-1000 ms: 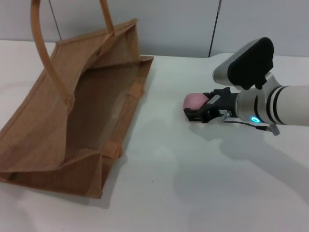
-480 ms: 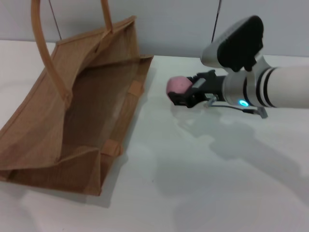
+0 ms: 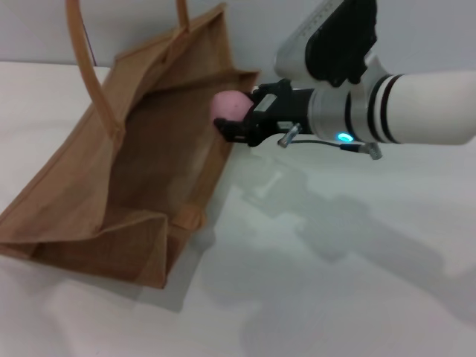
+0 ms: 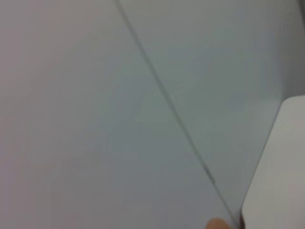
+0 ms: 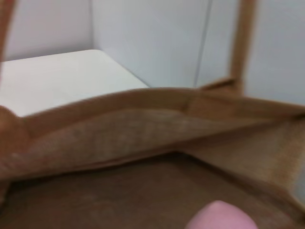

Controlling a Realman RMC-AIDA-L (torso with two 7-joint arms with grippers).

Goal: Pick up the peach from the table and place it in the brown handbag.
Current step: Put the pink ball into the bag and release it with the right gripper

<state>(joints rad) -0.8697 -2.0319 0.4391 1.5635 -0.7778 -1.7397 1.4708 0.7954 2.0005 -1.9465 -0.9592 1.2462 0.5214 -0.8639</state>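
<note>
My right gripper (image 3: 232,119) is shut on the pink peach (image 3: 228,106) and holds it in the air over the right rim of the brown handbag (image 3: 119,186). The handbag stands open on the white table (image 3: 335,282) at the left, its two looped handles rising at the back. In the right wrist view the bag's woven inside (image 5: 143,143) fills the lower part of the picture and the peach (image 5: 220,217) shows at the edge. My left gripper is out of view; the left wrist view shows a grey wall and part of the white table.
The table stretches to the right and front of the bag. A grey panelled wall (image 3: 149,30) stands behind the table. My right arm (image 3: 416,108) reaches in from the right above the tabletop.
My right gripper has lifted the peach off the table and carried it left and up, from the middle right of the table to the bag's right rim.
</note>
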